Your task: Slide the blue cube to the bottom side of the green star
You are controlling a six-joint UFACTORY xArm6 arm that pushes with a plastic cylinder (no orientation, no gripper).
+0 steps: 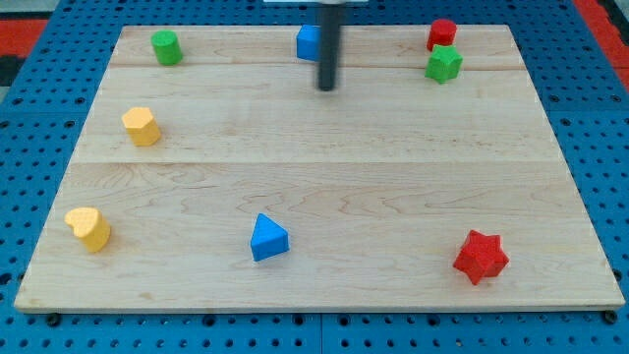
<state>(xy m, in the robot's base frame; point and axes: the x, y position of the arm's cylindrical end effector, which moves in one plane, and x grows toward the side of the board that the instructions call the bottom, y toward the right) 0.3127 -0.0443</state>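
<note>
The blue cube (309, 42) sits near the view's top edge of the wooden board, at the middle, partly hidden behind my rod. The green star (443, 64) lies at the view's top right, just below a red cylinder (441, 33). My tip (325, 88) rests on the board just below and slightly right of the blue cube. The star is well to the view's right of the tip and cube.
A green cylinder (166, 46) is at the top left. Two yellow blocks sit on the left, one upper (142, 126) and one lower (88, 228). A blue triangle (268, 238) is at bottom centre. A red star (481, 257) is at bottom right.
</note>
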